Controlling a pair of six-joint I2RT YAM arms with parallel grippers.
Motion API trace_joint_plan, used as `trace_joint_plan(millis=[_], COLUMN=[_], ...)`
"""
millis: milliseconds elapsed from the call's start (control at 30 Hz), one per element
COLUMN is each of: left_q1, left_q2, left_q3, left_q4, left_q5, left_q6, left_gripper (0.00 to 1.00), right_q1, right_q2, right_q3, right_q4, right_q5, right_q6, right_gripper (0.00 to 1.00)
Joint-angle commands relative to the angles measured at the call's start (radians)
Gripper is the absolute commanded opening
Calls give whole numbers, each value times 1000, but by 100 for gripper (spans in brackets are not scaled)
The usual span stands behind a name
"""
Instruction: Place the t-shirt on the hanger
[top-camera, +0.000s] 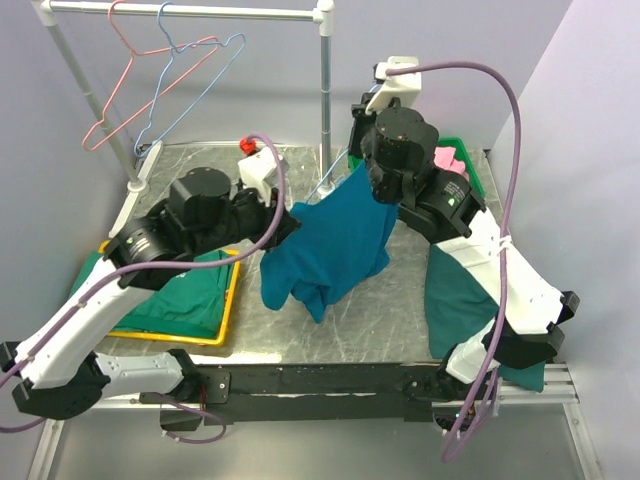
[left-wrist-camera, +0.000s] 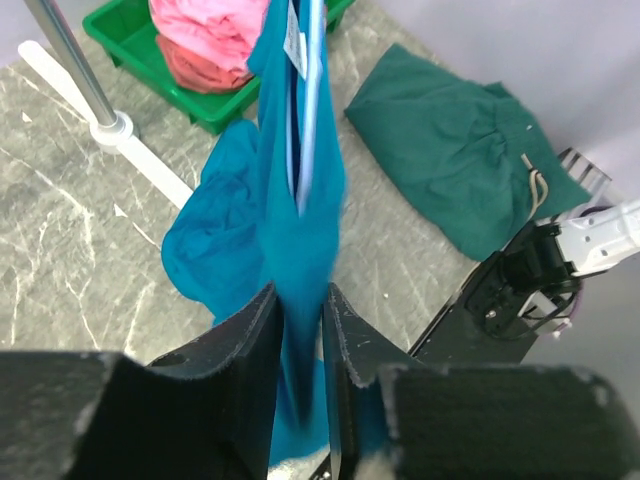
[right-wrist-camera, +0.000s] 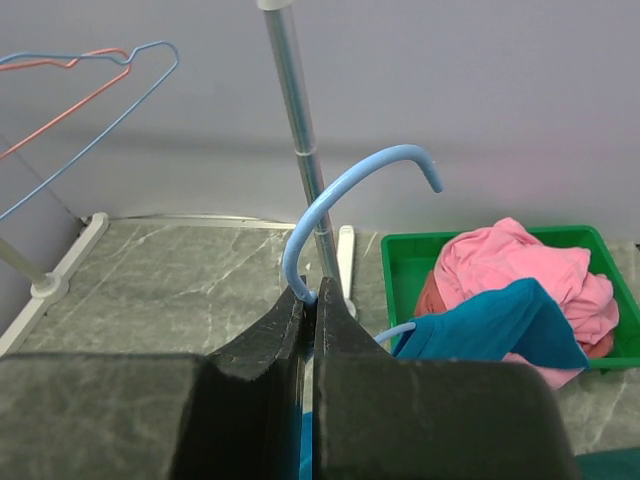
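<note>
Two grippers are engaged on the work. The right gripper (right-wrist-camera: 310, 300) is closed on the hanger (right-wrist-camera: 330, 187) at the base of its hook and holds it above the table (top-camera: 395, 300), hook uppermost. The t-shirt (top-camera: 335, 235) hangs from the hanger in a broad, slanting sheet between the two arms, and its lower end is gathered low over the table. In the left wrist view the light-blue wire runs down inside the cloth, so the hanger is judged to be at least partly inserted in the garment. The left gripper (left-wrist-camera: 300, 300) has a fold of the t-shirt between its fingers, with the jaws set narrow on either side. Whether they pinch the cloth firmly cannot be told, because the cloth is blurred there. Estimated progress: insertion is under way but not finished. The shoulders are not spread along the wire, and neither sleeve hangs free. Remaining work, as judged: draw the cloth over the second arm of the hanger, centre the collar on the hook, and let the garment fall flat. One small white label (left-wrist-camera: 295, 45) shows inside the t-shirt near the top. Its print is too small to read. No brand name or other legible writing appears on the garment, the hanger or the arms.
</note>
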Motion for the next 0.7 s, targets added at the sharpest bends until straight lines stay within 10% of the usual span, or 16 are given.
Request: trace_joint_plan(millis=[0,433,667], left_q1=[2,2,2], left_q2=[43,120,108], left_q3=[61,125,168], left_q4=[16,110,118], left_q5=[-10,-43,-43], left_q6=[40,66,79], left_gripper=[26,13,45], right_q1=[55,184,188], right_q2=[-43,-21,6], right_q3=[9,49,63], right_q4=[85,89,99], right_q5=[54,115,146], right_q6=[-25,-57,-97], right_gripper=[0,0,0])
